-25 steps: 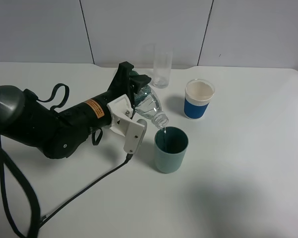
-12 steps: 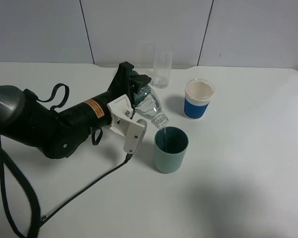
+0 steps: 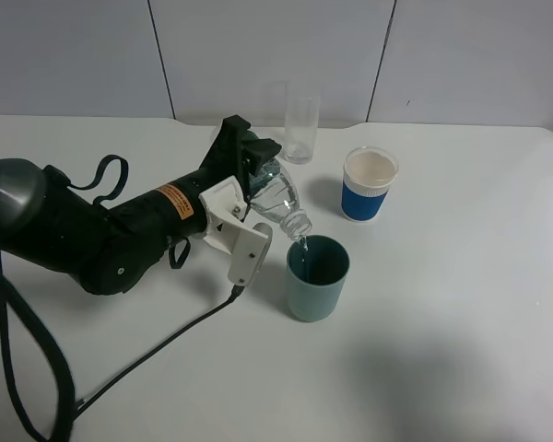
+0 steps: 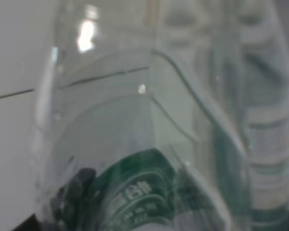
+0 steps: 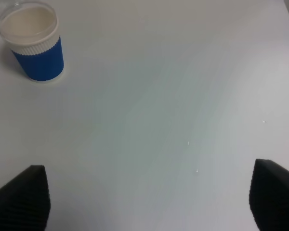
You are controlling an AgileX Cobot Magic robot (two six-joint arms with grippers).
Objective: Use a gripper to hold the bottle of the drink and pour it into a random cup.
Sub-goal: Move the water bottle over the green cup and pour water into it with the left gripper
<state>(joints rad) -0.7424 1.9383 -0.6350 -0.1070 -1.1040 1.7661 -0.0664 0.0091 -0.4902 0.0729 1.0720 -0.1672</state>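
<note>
Fingers (image 3: 244, 241) of the left gripper (image 3: 250, 190) are clamped on the drink bottle (image 3: 278, 198), gripping the body near the green label. The wrist view shows only the bottle (image 4: 149, 144), close up.

The bottle is tipped neck-down. Its mouth sits just above the teal cup (image 3: 315, 285), at the cup's 10–11 o'clock rim. There looks to be a thin trickle going in, but it's hard to be sure.

To pour well:
- The mouth is close to the rim edge, so I'd nudge it towards the cup centre.
- Raise the tilt slowly, because a capless narrow neck will glug and splash.
- Don't touch the rim; the cup looks light and could tip.

Around the teal cup:
- The blue-and-white cup (image 3: 368, 187) is at 1 o'clock, apart.
- The tall clear glass (image 3: 301, 129) is at 12 o'clock, behind the bottle.
- Neither is in the pour path.
- The black cable (image 3: 157, 354) trails off at 8 o'clock, clear of the cup.

The right gripper (image 5: 147, 195) has its fingers spread wide with nothing between them. It's over bare table (image 5: 183, 96), out of the way.
</note>
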